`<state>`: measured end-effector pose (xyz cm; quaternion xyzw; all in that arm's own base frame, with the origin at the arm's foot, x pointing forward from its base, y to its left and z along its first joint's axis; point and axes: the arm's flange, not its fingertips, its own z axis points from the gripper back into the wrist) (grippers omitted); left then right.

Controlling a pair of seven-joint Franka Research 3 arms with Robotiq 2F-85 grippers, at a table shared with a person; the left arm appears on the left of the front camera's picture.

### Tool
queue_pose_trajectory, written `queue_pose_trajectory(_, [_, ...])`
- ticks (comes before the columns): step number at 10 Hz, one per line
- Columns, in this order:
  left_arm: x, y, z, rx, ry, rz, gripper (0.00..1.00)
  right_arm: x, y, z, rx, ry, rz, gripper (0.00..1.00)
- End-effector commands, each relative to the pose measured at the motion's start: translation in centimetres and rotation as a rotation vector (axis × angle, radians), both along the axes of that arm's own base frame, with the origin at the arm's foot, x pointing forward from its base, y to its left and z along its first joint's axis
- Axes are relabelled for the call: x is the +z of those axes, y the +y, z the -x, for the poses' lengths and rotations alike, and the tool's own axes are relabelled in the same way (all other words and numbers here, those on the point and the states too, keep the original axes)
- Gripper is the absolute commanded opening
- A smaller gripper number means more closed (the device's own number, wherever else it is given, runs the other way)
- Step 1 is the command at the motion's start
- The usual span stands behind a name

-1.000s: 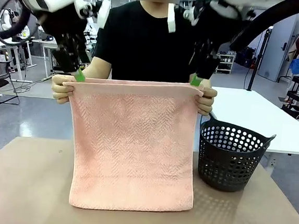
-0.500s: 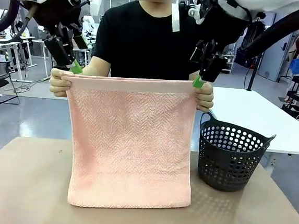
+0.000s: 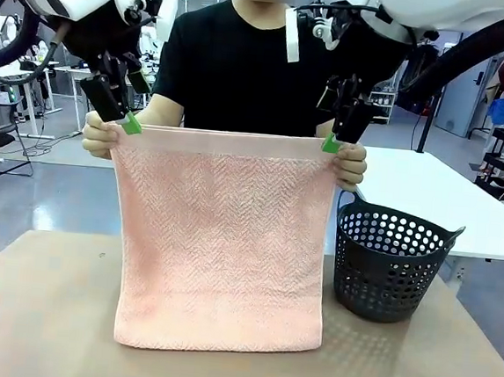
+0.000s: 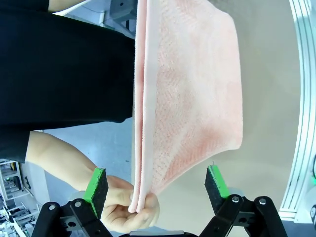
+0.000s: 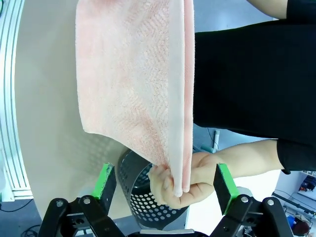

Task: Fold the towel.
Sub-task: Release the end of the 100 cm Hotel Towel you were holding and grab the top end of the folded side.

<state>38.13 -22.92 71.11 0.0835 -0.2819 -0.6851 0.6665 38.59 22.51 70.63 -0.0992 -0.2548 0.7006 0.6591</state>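
Above the brown tabletop [image 3: 38, 311], towel [image 3: 221, 239] bottom edge hanging, both jaws apart, white desk [image 3: 428, 193] behind

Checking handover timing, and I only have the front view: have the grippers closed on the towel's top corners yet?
Observer: No. In the left wrist view the left gripper is wide open. The towel corner hangs between its pads with a gap on each side.
Operator: And the right one?
Observer: Same. The right gripper is open, and the person's hand pinches that corner between its pads.
Operator: Single layer?
Observer: No, the top edge shows two layers side by side.
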Motion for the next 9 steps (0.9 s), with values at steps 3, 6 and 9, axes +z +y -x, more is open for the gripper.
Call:
queue_pose_trajectory(3, [-0.3,-0.8,-3.9,0.013,0.079,-0.069,1.0,0.0,0.9,-3.1,-0.011,0.062,0.038,1.0])
queue_pose_trajectory(6, [-2.5,-0.7,-5.9,0.021,0.166,-0.071,1.0,-1.7,1.2,-5.6,-0.039,0.127,0.029,1.0])
queue_pose_trajectory(9, [-4.2,-0.2,-7.0,0.049,0.209,-0.073,1.0,-3.5,1.0,-7.1,-0.05,0.173,0.02,1.0])
